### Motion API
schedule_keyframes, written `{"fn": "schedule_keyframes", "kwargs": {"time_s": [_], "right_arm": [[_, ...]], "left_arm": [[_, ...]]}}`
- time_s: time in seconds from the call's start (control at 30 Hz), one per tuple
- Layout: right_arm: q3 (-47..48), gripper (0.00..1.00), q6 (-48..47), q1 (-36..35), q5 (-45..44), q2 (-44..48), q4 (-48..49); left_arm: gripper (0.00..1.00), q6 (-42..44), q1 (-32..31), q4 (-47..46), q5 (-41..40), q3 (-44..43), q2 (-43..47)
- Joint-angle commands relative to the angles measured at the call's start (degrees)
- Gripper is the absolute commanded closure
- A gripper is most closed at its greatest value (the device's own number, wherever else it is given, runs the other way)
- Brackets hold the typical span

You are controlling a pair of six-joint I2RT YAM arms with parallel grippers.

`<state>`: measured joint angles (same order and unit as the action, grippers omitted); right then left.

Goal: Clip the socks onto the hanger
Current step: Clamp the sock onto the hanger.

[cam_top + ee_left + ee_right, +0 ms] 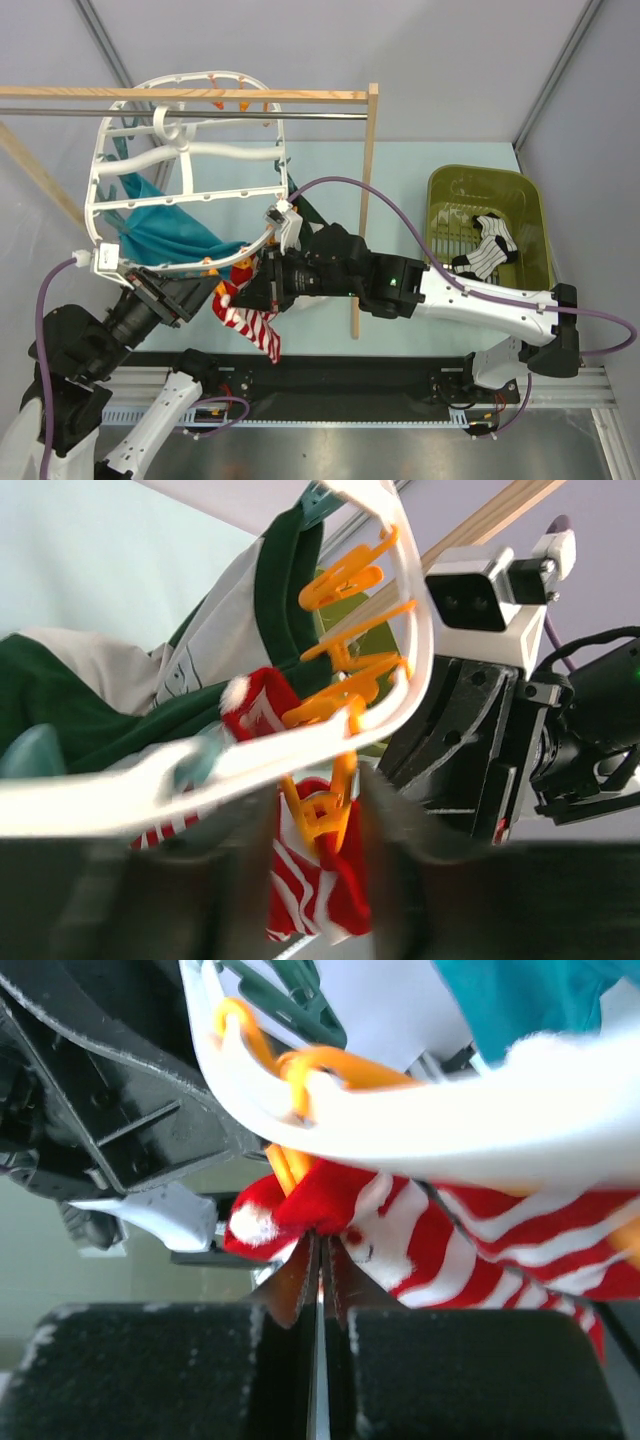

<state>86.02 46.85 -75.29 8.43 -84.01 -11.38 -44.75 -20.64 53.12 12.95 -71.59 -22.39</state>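
A red-and-white striped sock (255,325) hangs from the near rim of the white oval hanger (100,170), held by an orange clip (325,815). In the left wrist view, my left gripper (315,830) stands open, its blurred fingers (400,860) on either side of that clip with gaps showing. My right gripper (320,1250) is shut on the sock's red top edge (330,1200), just below the hanger's rim (450,1120). Both grippers meet under the rim, left gripper (215,290) and right gripper (262,290). A black-striped white sock (490,250) lies in the basket.
An olive-green basket (445,185) stands at the right. The hanger hangs from a wooden rack with a metal rod (368,200). A teal cloth (165,225) and a dark green-and-white garment (150,680) hang on the hanger too.
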Motion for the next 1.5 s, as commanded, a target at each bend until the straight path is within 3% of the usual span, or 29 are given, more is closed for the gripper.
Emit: {"fn": "schedule_keyframes", "kwargs": {"time_s": [0.0, 0.07, 0.17, 0.37, 0.53, 0.77, 1.03, 1.3, 1.47], "right_arm": [[2.0, 1.00, -1.6, 0.2, 0.0, -0.6, 4.2], [2.0, 1.00, -2.0, 0.4, 0.2, -0.8, 4.7], [1.9, 1.00, -2.3, 0.8, -0.2, -1.1, 5.0], [1.4, 1.00, -3.4, 2.5, -1.6, -0.1, 3.2], [-0.1, 1.00, -4.3, 4.4, -2.4, 2.2, 1.9], [-1.7, 1.00, -4.9, 6.1, -3.0, 5.3, 0.2], [-2.8, 1.00, -5.1, 7.6, -2.3, 6.8, 0.3], [-2.8, 1.00, -5.2, 8.1, -1.0, 6.8, 1.3], [-3.0, 1.00, -5.0, 8.4, -0.3, 6.9, 1.5]], "left_arm": [[0.53, 0.0, -0.3, -0.7, 0.3, -0.8, 0.8], [0.42, 0.3, -0.2, 0.3, -0.1, -1.3, 0.9], [0.34, 1.0, -0.2, 1.6, -1.3, -2.6, 1.0], [0.26, 3.2, -0.3, 4.6, -3.9, -7.5, 0.7], [0.27, 5.7, -0.3, 9.4, -7.7, -11.2, 0.8], [0.39, 7.2, -0.3, 12.3, -10.6, -11.0, 0.9], [0.47, 9.0, -0.2, 15.0, -12.9, -11.5, 0.5], [0.36, 10.8, -0.3, 13.0, -13.8, -8.2, 0.6], [0.37, 12.5, -0.2, 10.1, -14.6, -5.8, -0.3]]}}
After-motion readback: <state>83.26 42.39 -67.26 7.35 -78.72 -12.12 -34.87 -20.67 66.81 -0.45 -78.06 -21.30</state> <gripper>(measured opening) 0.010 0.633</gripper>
